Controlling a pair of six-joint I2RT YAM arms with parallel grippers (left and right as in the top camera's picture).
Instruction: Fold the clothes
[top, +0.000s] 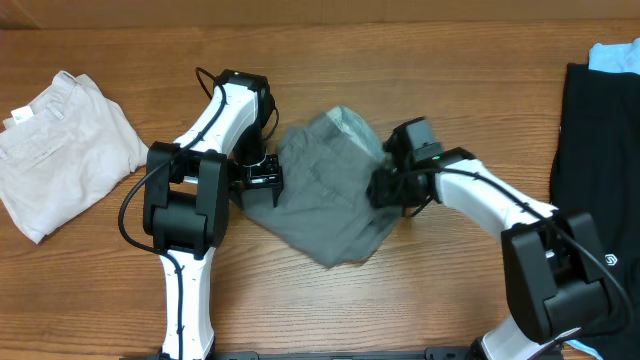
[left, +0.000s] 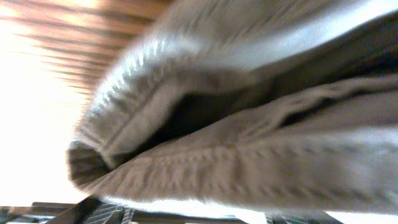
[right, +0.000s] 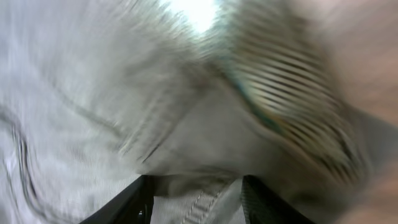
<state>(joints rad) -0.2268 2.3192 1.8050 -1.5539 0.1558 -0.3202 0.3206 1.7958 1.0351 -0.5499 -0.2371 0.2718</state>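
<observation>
Shorts (top: 325, 195), mid-grey and rumpled, lie in the middle of the worktop (top: 400, 300), between the two grippers. The left gripper (top: 262, 180) is at their left edge, and a stitched hem fills its wrist view; I cannot tell whether its jaws hold the cloth. The right gripper (top: 385, 185) is at their right edge, its fingers (right: 134, 202) standing apart with grey fabric across the gap, unclamped. A beige garment (top: 60, 150) lies near the left edge and a black garment (top: 595, 150) at the right edge.
</observation>
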